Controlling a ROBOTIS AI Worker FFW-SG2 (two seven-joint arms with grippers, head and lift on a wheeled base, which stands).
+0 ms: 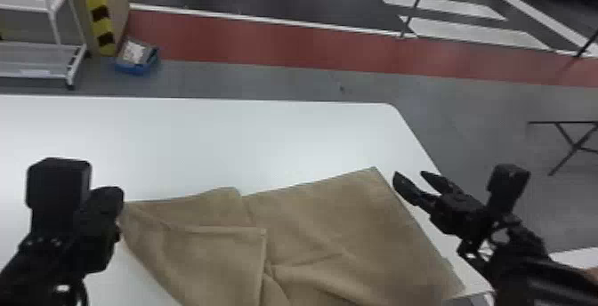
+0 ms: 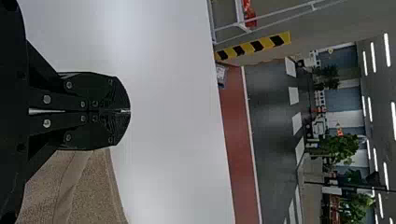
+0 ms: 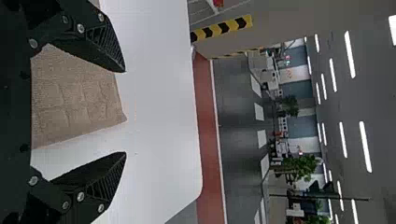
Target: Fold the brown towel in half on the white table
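Is pinching the left corner of the brown towel (image 1: 329,220) in the left claw (image 1: 115,202), pressing its two flat fingers together. Is holding the right claw (image 1: 408,174) wide open, spreading its fingers just beside the towel's far right corner and aiming them away and somewhat to the left.

Is lying, as a towel, on the near part of the white surface (image 1: 267,145), between the claws and running out past the head view's bottom edge. Is looking matte tan-brown and rumpled, showing a rough, squared weave in the right wrist view. Is doubling over on the left into a loose flap, displaying a straight hem along the flap's right side and creasing unevenly near the middle. Is stretching its visible length from left to right, slanting slightly so as to set the right end farther away; is hiding too much of the near side for telling the true long axis. Is pointing the far right corner forward, sloping the right edge back toward the near right.

Beyond, is showing a red floor strip (image 1: 267,38), a blue bin (image 1: 138,68) and a white rack (image 1: 26,3).
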